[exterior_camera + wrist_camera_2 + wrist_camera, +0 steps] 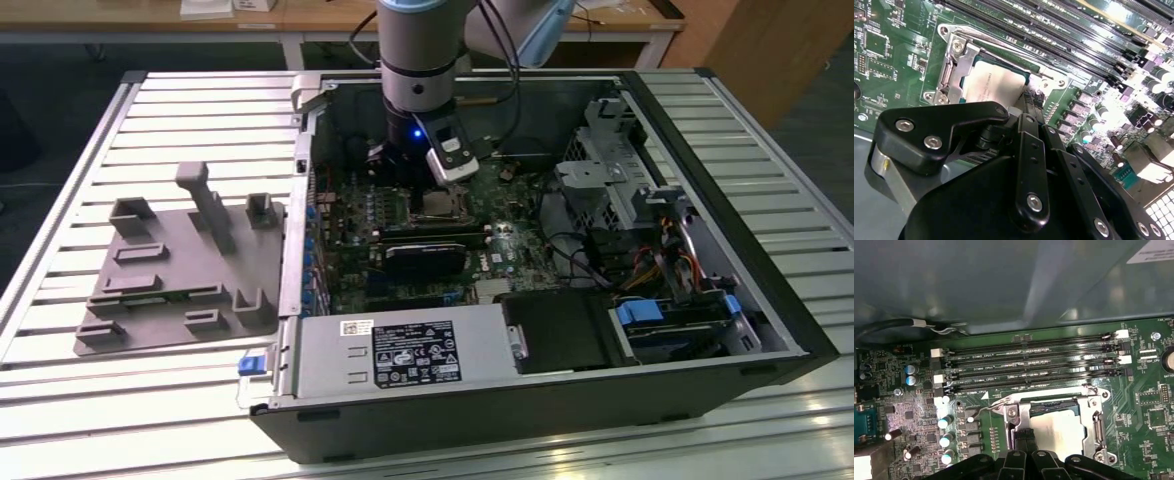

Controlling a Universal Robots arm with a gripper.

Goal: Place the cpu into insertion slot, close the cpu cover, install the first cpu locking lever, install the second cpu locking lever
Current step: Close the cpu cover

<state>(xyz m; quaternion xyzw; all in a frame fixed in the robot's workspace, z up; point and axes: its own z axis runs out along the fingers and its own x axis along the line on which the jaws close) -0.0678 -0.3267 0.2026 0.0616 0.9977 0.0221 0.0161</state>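
Gripper (pixel 1024 439): fingers drawn together, nothing visibly held, tips beside cpu (pixel 1064 430). Item lies flat in insertion slot (pixel 1051 408), cpu cover (pixel 1097 427) framing it. Probably light, stiff, thin, easily damaged; best gripped by opposite edges.

Arm (pixel 424 60) upright, fingers (pixel 1020 441) pinched together.

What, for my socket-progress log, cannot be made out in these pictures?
Second wrist view: one side of the pale silvery square cpu and thin silvery metal cpu cover frame, hidden by the black claw.
Exterior view: the small silver-rimmed square insertion slot, too small to show latching.
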